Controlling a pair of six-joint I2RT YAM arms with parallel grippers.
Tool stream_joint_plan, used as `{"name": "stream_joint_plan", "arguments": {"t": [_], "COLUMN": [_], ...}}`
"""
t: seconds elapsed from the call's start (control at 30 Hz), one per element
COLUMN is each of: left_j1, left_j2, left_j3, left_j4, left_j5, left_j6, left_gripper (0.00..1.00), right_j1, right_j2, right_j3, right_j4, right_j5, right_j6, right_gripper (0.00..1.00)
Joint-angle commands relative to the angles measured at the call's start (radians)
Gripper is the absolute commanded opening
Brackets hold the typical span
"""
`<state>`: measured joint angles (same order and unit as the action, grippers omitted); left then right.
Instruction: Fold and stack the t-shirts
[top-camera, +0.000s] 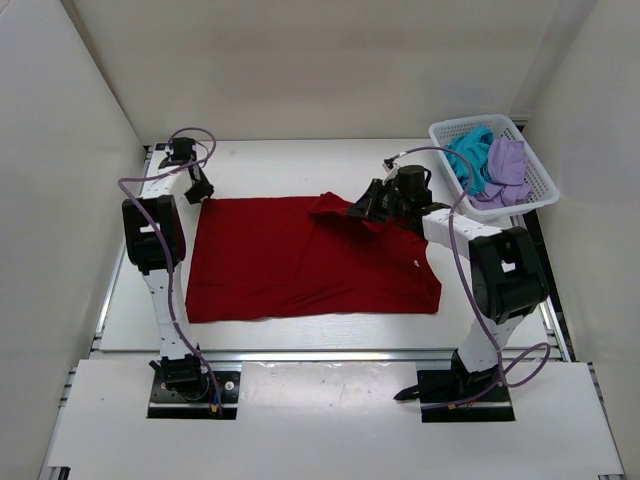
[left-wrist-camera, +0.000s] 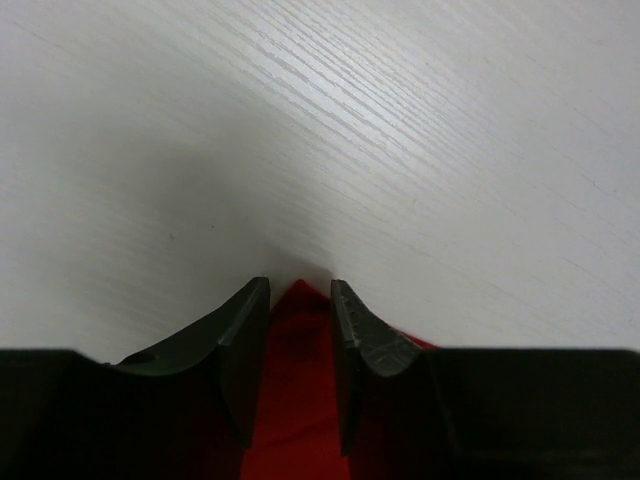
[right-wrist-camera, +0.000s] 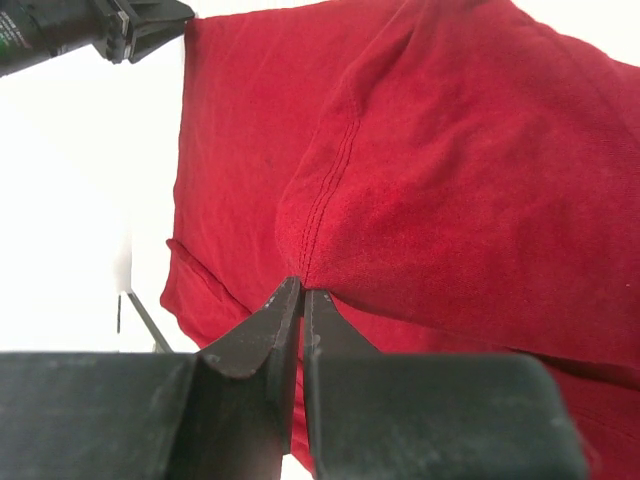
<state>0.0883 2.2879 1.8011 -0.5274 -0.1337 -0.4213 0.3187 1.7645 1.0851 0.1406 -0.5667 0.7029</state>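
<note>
The dark red t-shirt (top-camera: 290, 260) lies spread flat in the middle of the table. My left gripper (top-camera: 203, 192) is at its far left corner. In the left wrist view its jaws (left-wrist-camera: 300, 290) stand apart, with the red corner (left-wrist-camera: 298, 380) lying between them on the white table. My right gripper (top-camera: 352, 212) is shut on the shirt's far right edge and holds a fold of it raised over the shirt. In the right wrist view the jaws (right-wrist-camera: 303, 290) pinch a stitched hem of the red fabric (right-wrist-camera: 450, 180). The teal t-shirt (top-camera: 468, 150) and the lavender t-shirt (top-camera: 508, 170) lie bunched in the basket.
The white mesh basket (top-camera: 542, 188) stands at the far right corner of the table. White walls close in the left, far and right sides. The left gripper also shows in the right wrist view (right-wrist-camera: 130, 25) at the top left.
</note>
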Motion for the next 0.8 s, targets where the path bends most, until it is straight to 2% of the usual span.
{"name": "stream_joint_plan", "arguments": {"t": [0.0, 0.1, 0.43, 0.57, 0.77], "left_j1": [-0.010, -0.021, -0.021, -0.027, -0.030], "left_j2": [-0.007, -0.001, -0.034, -0.105, -0.312], "left_j3": [0.033, 0.046, 0.049, 0.012, -0.188], "left_j4": [-0.017, -0.026, -0.033, -0.002, 0.105], "left_j5": [-0.018, -0.021, -0.007, 0.005, 0.031], "left_j6": [0.015, 0.027, 0.025, 0.019, -0.034], "left_gripper": [0.41, 0.28, 0.02, 0.00, 0.00], "right_j1": [-0.010, -0.026, -0.073, -0.098, -0.124], "right_j2": [-0.048, -0.047, -0.020, -0.023, -0.118], "right_j3": [-0.001, 0.006, 0.070, 0.099, 0.066], "right_j4": [0.044, 0.053, 0.024, -0.013, -0.055], "right_j5": [-0.018, -0.019, -0.030, -0.032, -0.022], "right_j6": [-0.002, 0.004, 0.001, -0.008, -0.019], "right_gripper": [0.00, 0.00, 0.00, 0.00, 0.00]}}
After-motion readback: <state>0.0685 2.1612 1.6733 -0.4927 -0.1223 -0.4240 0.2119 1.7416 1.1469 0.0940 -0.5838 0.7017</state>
